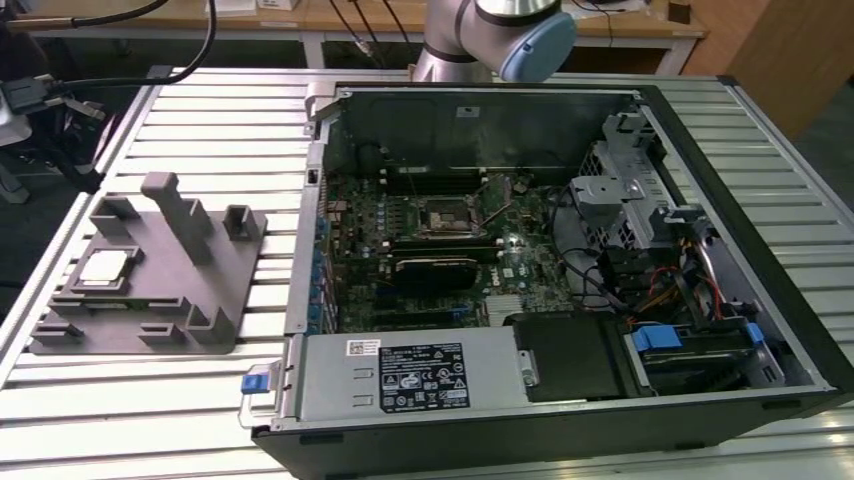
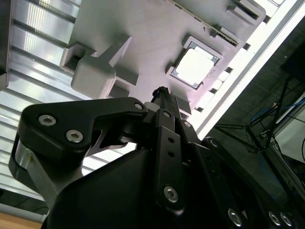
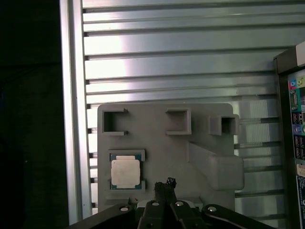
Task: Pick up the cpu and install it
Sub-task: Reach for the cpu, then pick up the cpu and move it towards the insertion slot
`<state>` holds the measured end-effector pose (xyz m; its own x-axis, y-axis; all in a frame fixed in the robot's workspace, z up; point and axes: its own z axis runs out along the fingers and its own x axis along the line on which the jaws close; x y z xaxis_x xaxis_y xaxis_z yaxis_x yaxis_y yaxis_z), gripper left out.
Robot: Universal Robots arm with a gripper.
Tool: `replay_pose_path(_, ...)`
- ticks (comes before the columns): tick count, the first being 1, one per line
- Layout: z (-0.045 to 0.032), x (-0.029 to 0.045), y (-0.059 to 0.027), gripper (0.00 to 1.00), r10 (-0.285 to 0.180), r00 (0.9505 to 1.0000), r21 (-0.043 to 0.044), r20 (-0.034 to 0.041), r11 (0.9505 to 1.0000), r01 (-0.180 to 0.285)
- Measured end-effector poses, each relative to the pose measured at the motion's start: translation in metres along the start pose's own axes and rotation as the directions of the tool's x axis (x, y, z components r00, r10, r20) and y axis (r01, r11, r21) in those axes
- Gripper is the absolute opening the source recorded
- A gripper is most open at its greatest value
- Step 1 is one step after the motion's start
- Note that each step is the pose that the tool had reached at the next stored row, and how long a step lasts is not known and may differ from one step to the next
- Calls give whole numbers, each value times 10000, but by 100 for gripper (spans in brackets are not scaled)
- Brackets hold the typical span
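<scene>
End effector (image 3: 164,182) pressed together, near small silvery-grey square cpu (image 3: 126,171) in grey plastic tray (image 3: 162,148) (not yet lifted); approach step, calls for centring over chip.

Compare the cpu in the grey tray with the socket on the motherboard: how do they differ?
The cpu is pale and silvery; the socket is dark-framed and larger. The cpu lies in the grey tray outside the case; the socket sits on the green motherboard inside it. Both are square and lie flat.
</scene>
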<state>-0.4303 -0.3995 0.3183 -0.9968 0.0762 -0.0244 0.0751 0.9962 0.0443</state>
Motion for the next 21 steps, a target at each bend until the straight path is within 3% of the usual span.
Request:
replay_pose_path(15,2,4,-1,11,0,10000,0,0,10000,0)
replay_pose_path(21,63,2,-45,11,0,10000,-9,0,10000,0)
